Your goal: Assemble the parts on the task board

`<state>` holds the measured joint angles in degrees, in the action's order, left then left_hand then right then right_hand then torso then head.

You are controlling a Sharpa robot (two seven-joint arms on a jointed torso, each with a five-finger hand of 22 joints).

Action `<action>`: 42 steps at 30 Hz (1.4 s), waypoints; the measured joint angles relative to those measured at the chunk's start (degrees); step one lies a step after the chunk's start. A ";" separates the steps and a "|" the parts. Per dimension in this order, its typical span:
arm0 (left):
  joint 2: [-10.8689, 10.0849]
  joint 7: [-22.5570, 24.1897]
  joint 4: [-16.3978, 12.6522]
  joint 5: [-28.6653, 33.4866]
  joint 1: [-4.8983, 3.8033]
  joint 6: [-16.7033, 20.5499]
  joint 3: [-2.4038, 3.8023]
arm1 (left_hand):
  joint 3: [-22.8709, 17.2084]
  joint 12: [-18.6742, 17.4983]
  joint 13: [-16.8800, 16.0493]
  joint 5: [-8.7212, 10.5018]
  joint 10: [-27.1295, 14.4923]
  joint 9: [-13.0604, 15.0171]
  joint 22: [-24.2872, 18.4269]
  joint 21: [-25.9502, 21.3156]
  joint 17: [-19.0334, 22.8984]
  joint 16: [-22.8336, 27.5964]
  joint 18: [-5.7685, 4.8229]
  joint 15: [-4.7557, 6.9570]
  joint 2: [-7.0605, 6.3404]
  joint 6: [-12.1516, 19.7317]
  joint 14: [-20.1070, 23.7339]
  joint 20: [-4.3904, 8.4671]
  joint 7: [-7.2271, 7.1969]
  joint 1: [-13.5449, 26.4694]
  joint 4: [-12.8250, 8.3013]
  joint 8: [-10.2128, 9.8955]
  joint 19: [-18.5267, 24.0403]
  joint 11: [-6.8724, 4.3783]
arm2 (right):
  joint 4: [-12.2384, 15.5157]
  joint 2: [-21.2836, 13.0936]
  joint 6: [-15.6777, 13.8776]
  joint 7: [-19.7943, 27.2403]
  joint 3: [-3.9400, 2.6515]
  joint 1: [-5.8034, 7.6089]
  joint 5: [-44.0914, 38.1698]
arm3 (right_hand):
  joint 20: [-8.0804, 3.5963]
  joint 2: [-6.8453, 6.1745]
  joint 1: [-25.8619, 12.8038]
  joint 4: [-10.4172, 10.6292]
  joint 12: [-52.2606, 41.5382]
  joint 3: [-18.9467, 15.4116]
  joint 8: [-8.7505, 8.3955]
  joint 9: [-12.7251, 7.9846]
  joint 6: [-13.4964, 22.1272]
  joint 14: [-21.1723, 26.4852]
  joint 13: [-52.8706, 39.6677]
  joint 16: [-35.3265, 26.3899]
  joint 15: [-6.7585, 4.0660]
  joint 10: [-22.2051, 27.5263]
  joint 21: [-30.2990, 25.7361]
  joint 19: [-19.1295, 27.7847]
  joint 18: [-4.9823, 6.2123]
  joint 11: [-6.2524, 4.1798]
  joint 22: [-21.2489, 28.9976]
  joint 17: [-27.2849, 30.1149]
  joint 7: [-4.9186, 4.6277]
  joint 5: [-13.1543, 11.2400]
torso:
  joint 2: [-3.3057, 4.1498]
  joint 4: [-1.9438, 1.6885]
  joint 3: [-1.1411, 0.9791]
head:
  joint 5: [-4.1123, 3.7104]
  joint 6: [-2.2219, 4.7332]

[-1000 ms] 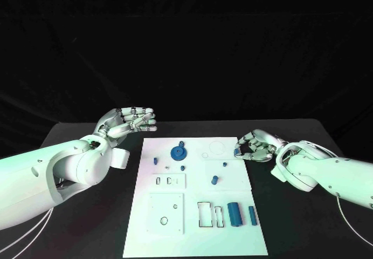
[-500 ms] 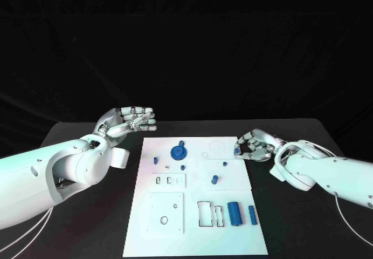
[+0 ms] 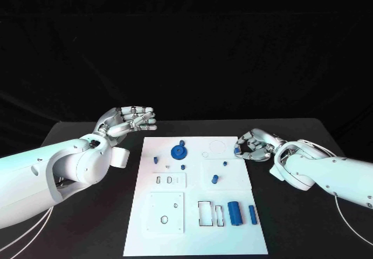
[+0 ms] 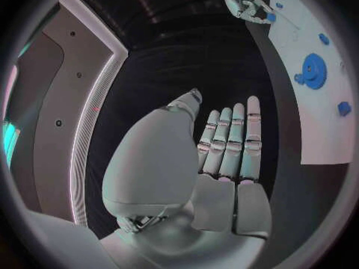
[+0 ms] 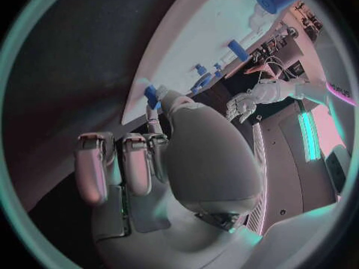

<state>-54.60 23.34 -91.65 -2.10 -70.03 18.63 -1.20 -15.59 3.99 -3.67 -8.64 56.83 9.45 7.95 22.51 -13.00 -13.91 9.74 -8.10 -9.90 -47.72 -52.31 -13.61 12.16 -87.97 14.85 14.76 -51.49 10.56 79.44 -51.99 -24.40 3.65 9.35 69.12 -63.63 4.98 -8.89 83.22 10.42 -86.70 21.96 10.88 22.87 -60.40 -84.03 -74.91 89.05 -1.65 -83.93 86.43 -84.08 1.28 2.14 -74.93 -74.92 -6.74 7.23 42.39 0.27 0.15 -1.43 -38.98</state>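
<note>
On the black table (image 3: 85,226) the flat white rectangular task board (image 3: 194,237) is laid lengthwise between the two arms. Several small blue plastic parts are seen on it: a round blue disc with a small lug (image 3: 179,151) near its far end, a short blue cylinder (image 3: 234,213) and a slimmer blue bar (image 3: 253,214) side by side near its right edge, and a few little blue pegs (image 3: 215,179) around its middle.

The right hand (image 3: 251,145) is held at the board's far right edge, its fingers curled inward. In the right wrist view a small blue piece (image 5: 152,94) is seen just at the fingertips (image 5: 163,92), but whether it is pinched or merely lies behind them cannot be told. The left hand (image 3: 126,122) is held raised beside the board's far left corner, nothing in it, its fingers (image 4: 233,138) extended side by side and bent slightly toward the thumb.

The step in hand is judged to be an early one, a small part being picked at the right edge. A firm pinch and careful alignment over the matching socket would be called for next.
</note>
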 measured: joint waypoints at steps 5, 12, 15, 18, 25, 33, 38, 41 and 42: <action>-0.01 -0.01 0.00 0.00 0.00 0.00 0.00 | 0.00 0.00 0.00 0.00 0.00 0.00 0.00 0.00 0.00 0.00 0.00 0.00 0.00 0.00 0.00 0.00 0.00 0.00 0.00 0.00 0.00 0.00 | 0.32 0.09 -1.63 -0.01 0.02 -0.02 -0.36 | -0.38 0.21 -1.01 -0.35 0.00 1.74 0.01 0.00 -0.02 -0.01 0.00 0.00 -0.01 -0.09 0.26 -0.03 0.00 -0.32 -0.02 0.00 -0.01 0.19 | 0.00 0.02 -0.03 | 0.04 -0.01; 0.03 -0.02 0.10 0.00 0.00 0.00 0.00 | 0.00 0.00 0.00 0.00 0.00 0.00 0.00 0.00 0.00 0.00 0.00 0.00 0.00 0.00 0.00 0.00 0.00 0.00 0.00 0.00 0.00 0.00 | 2.16 -0.34 -5.81 -1.07 -0.10 0.36 -1.33 | -0.38 0.22 -2.36 -0.41 -0.29 2.43 0.01 0.00 -0.02 0.01 0.00 -0.01 -0.04 -0.09 0.26 -0.03 0.00 -0.32 -0.02 0.01 -0.01 0.19 | -0.07 0.05 -0.05 | 0.10 0.02; 0.10 -0.02 0.18 0.00 0.00 0.00 0.00 | 0.00 0.00 0.00 0.00 0.00 0.00 0.00 0.00 0.01 0.00 0.00 0.00 0.00 0.00 0.00 0.00 0.00 0.00 0.00 0.00 0.00 0.00 | 4.07 -0.55 -7.16 -2.36 -0.20 1.11 -1.97 | -0.38 0.17 -2.78 -0.38 -0.29 2.57 0.01 0.00 -0.02 0.20 0.01 -0.01 -0.22 -0.09 0.26 -0.03 0.00 -0.31 -0.01 0.01 -0.01 0.19 | -0.12 0.06 0.00 | 0.13 0.02; 0.19 -0.03 0.37 0.00 0.00 0.00 0.00 | 0.00 0.00 0.00 0.00 0.00 0.00 -0.04 0.00 0.01 0.00 0.00 0.00 0.00 0.00 0.00 0.00 0.00 0.00 0.00 0.00 0.00 0.00 | 6.62 -0.33 -7.98 -4.32 -0.29 1.88 -2.79 | -0.38 0.22 -3.11 -0.30 -0.29 3.00 0.02 0.01 -0.02 0.20 0.01 -0.01 -0.22 -0.10 0.45 -0.03 0.00 -0.31 -0.01 0.01 0.00 0.19 | -0.14 0.08 0.01 | 0.25 0.02; 0.60 -0.05 0.96 0.00 0.03 -0.03 -0.10 | -0.01 0.00 0.00 0.00 0.00 0.00 -0.05 0.00 0.01 0.00 0.00 0.00 0.00 0.00 0.00 0.00 0.00 0.00 -0.01 0.00 0.00 0.00 | 11.65 4.07 -8.33 -9.35 -0.28 2.32 -4.61 | -0.51 0.28 -3.79 -0.38 0.00 3.52 0.02 0.01 -0.01 0.20 0.01 -0.01 -0.22 -0.10 0.62 0.10 0.00 -0.30 0.00 0.01 0.01 0.15 | -0.29 0.13 0.01 | 0.70 -0.32; 1.20 -0.09 1.37 0.00 0.06 -0.08 -0.18 | -0.17 0.00 0.01 0.00 0.00 0.00 -0.05 0.01 -0.06 0.00 0.00 0.00 0.00 0.00 0.00 0.00 0.00 0.00 -0.16 0.00 0.00 0.00 | 12.87 11.66 -7.75 -14.45 -0.25 1.58 -6.94 | -0.58 0.06 -4.01 -0.45 0.00 3.61 0.02 0.01 0.00 0.20 0.01 -0.01 -0.21 -0.10 0.62 0.18 0.00 -0.30 0.00 0.02 0.02 0.04 | -0.54 0.16 0.04 | 1.29 -0.93; 1.47 -0.14 1.46 0.00 0.08 -0.10 -0.21 | -0.16 0.00 -0.01 0.00 0.00 0.00 -0.04 0.01 -0.05 0.00 0.00 0.00 0.00 0.00 0.00 0.00 0.00 0.00 -0.17 0.00 0.00 0.00 | 13.04 14.56 -7.00 -17.30 -0.20 0.60 -8.98 | -0.58 -0.02 -4.09 -0.30 0.00 3.77 0.02 0.01 0.00 0.20 0.01 -0.02 -0.21 -0.10 0.62 0.18 0.00 -0.29 0.01 0.02 0.02 0.04 | -0.57 0.11 0.12 | 1.64 -1.20; 1.56 -0.17 1.48 0.00 0.08 -0.12 -0.21 | -0.17 0.00 -0.05 0.00 0.00 0.00 -0.04 0.01 -0.05 0.00 0.00 0.00 0.00 0.00 0.00 0.00 0.00 0.00 -0.16 0.00 0.00 0.00 | 13.16 15.64 -6.46 -18.66 -0.17 -0.01 -10.17 | -0.58 -0.09 -4.16 -0.37 0.00 3.85 0.02 0.02 0.00 0.20 -0.03 -0.02 -0.21 -0.10 0.62 0.18 0.00 -0.29 0.01 0.02 0.03 -0.06 | -0.55 0.13 0.14 | 1.93 -1.30; 1.58 -0.18 1.49 0.00 0.08 -0.12 -0.21 | -0.16 0.00 -0.05 0.00 0.00 0.00 -0.04 0.01 -0.05 0.00 0.00 0.00 0.00 0.00 0.00 0.00 0.00 0.00 -0.16 0.00 0.00 0.00 | 13.22 16.04 -6.19 -19.24 -0.17 -0.31 -10.74 | -0.58 -0.09 -4.17 -0.45 0.00 3.93 0.02 0.02 0.01 0.20 -0.04 -0.02 -0.21 -0.10 0.62 0.18 0.00 -0.29 0.01 0.02 0.03 -0.07 | -0.54 0.13 0.12 | 1.96 -1.33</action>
<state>-53.03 23.16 -90.16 -2.11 -69.95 18.51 -1.41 -15.76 3.99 -3.72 -8.64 56.83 9.45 7.91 22.52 -13.05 -13.91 9.75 -8.10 -9.90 -47.72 -52.31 -13.61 12.16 -87.97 14.69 14.75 -51.50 10.55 92.66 -35.95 -30.59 -15.58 9.18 68.81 -74.37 4.40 -8.98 79.06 9.97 -86.70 25.89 10.90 22.89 -60.40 -83.83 -74.95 89.03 -1.86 -84.03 87.04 -83.90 1.27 1.85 -74.92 -74.91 -6.71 7.17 41.85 0.41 0.27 0.53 -40.31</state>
